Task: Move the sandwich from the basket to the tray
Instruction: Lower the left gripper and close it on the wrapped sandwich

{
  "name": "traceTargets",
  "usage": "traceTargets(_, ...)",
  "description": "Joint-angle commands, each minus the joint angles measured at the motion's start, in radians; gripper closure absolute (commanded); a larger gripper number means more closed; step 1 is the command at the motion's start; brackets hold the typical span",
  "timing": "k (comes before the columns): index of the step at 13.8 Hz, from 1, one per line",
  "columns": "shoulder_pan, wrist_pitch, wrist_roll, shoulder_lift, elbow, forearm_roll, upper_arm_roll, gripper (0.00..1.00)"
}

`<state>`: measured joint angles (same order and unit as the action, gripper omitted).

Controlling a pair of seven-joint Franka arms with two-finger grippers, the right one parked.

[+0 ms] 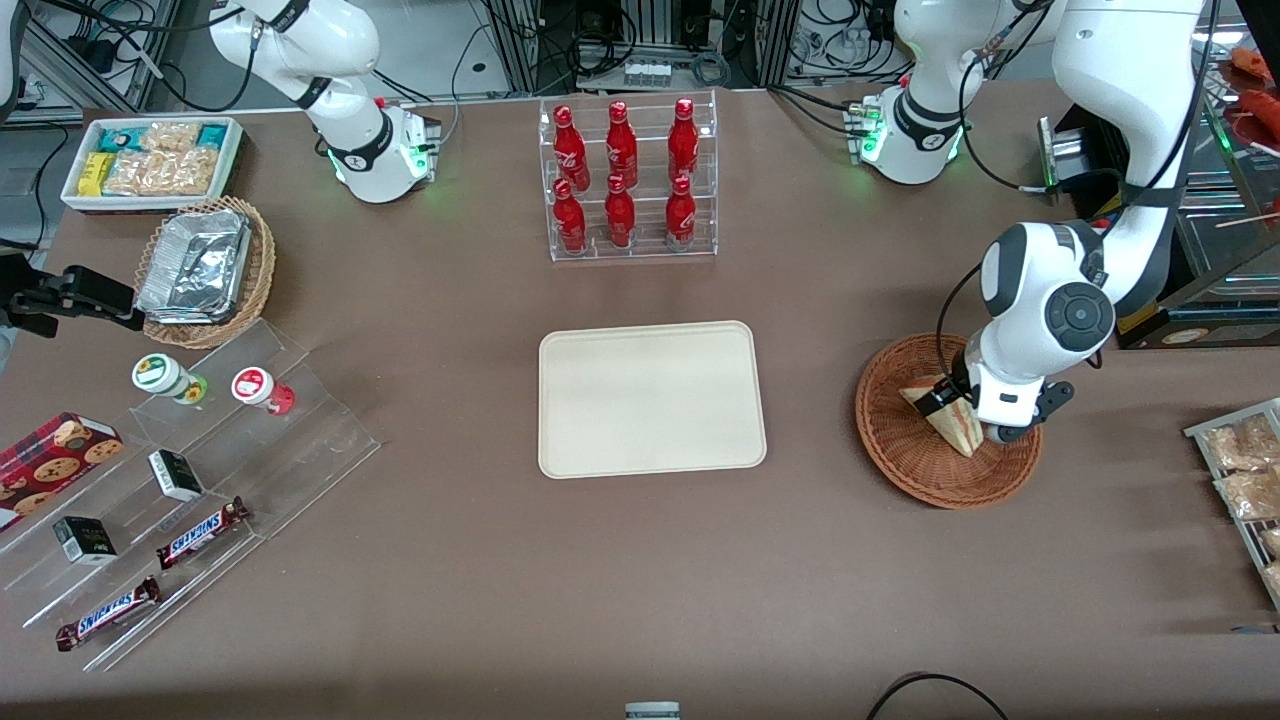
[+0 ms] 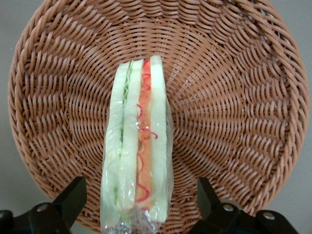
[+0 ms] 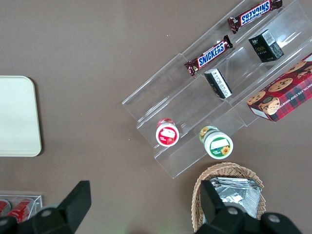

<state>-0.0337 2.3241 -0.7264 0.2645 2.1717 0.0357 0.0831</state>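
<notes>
The sandwich (image 1: 948,418) lies in the reddish-brown wicker basket (image 1: 900,470), wrapped in clear film, its striped edge up. In the left wrist view the sandwich (image 2: 137,146) shows green, red and orange filling against the basket weave (image 2: 234,112). My left gripper (image 1: 968,408) is above the basket and open. Its black fingers (image 2: 73,197) stand on either side of the sandwich's wide end, with a gap of weave showing on each side. The cream tray (image 1: 650,400) lies flat and bare at the table's middle, beside the basket toward the parked arm's end.
A clear rack of red bottles (image 1: 625,180) stands farther from the front camera than the tray. A metal rack of snack packets (image 1: 1240,470) sits at the working arm's end. The tan basket with foil trays (image 1: 205,270) and an acrylic stand with Snickers bars (image 1: 200,530) lie toward the parked arm's end.
</notes>
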Motion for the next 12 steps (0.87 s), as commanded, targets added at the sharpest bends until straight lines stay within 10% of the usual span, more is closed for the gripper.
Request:
traceTargets(1, 0.005, 0.034, -0.024, 0.013, 0.008, 0.023, 0.001, 0.38)
traceTargets(4, 0.006, 0.028, -0.024, 0.009, 0.019, 0.023, 0.001, 1.0)
traceTargets(12, -0.044, -0.251, -0.01, -0.051, -0.126, 0.021, 0.029, 1.0)
